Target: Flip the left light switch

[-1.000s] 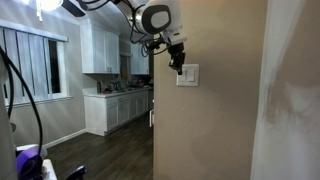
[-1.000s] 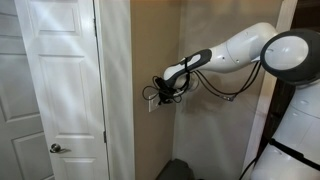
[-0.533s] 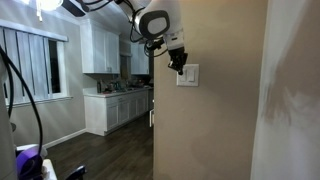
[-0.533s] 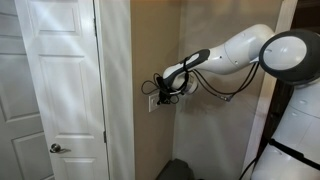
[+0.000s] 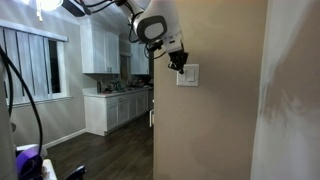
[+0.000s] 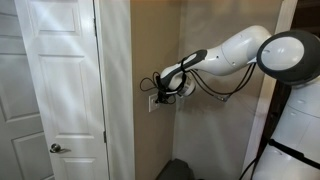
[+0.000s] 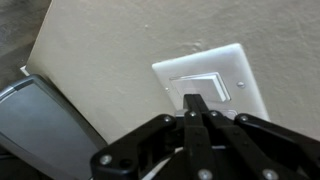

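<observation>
Pinched to one narrow black point, the gripper [image 7: 193,100], fingers closed on each other with nothing held. Meets the rocker area of the white wall plate [image 7: 247,78] in the wrist view, at its lower edge; touching or just off it, cannot tell which, nor which rocker from that angle. In an exterior view, comes down at a slant from the upper left onto the left half of the plate [image 5: 191,80], right at the left light switch [image 5: 185,78], the left-hand rocker of the pair. Mounted on a tan wall [image 5: 220,130] near its left corner.

Behind the gripper, the white arm [image 6: 240,48] reaching in from the right, with black cables looping under the wrist. Left of the plate's wall in that view, a white panelled door [image 6: 60,70] with a metal knob [image 6: 55,148]. Far off past the wall corner, white kitchen cabinets [image 5: 100,48] and a window [image 5: 30,65].
</observation>
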Robot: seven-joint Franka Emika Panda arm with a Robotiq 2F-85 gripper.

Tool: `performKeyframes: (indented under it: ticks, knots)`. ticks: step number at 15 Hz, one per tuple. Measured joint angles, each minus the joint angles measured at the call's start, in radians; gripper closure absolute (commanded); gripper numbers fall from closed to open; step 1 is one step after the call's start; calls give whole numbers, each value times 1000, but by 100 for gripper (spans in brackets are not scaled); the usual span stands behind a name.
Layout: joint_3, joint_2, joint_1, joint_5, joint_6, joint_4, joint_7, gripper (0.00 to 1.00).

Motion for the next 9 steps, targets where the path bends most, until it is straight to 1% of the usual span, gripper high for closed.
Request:
performKeyframes:
  ticks: [9]
  knots:
    - [8,53,12,3,111,26,1,100]
